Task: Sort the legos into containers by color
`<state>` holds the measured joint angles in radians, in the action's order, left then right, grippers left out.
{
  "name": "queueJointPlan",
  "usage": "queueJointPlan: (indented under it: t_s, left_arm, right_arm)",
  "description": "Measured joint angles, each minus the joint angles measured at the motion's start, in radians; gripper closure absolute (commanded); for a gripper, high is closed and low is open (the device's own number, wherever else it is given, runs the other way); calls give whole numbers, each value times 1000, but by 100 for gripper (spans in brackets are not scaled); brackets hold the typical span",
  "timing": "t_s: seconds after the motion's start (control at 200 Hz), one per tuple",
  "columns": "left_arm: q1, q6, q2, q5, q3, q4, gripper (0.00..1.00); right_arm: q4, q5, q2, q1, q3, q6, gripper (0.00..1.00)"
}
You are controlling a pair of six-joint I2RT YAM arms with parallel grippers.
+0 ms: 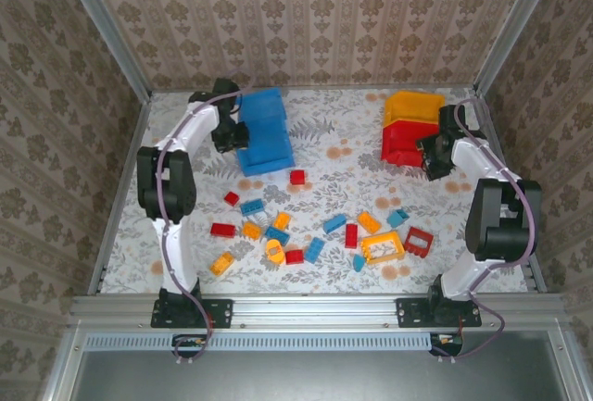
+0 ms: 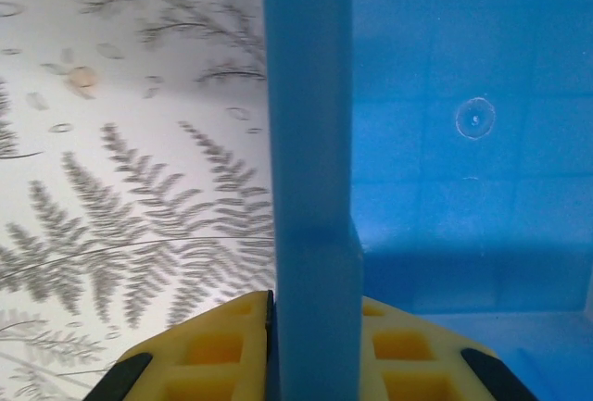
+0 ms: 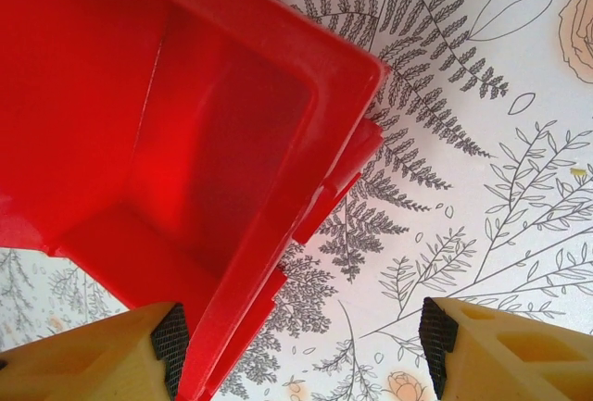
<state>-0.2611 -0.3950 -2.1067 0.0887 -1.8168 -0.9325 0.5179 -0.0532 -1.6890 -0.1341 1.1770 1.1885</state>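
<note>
Left gripper (image 2: 315,364) pinches the blue bin (image 2: 310,142) by its stiff, probably light wall; my right gripper (image 3: 301,350) gapes at the red bin (image 3: 139,123) rim.

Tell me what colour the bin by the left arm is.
Blue bin; left wrist view shows it best.

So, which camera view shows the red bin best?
The top external view: most of the red bin is visible there, against the yellow bin. The right wrist view gives a close look at its inside and one wall, between the fingers of the open right end effector.
</note>
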Motion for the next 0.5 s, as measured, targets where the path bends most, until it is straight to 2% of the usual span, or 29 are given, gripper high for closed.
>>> queueJointPlan:
  t_s: [0.255, 0.5]
  left_arm:
    - [-84, 38, -42, -34, -71, -35, 100]
    - [-159, 74, -27, -48, -49, -47, 100]
  right_arm:
    - [0, 0, -39, 0, 21, -58, 33]
    - [5, 2, -61, 0, 40, -120, 38]
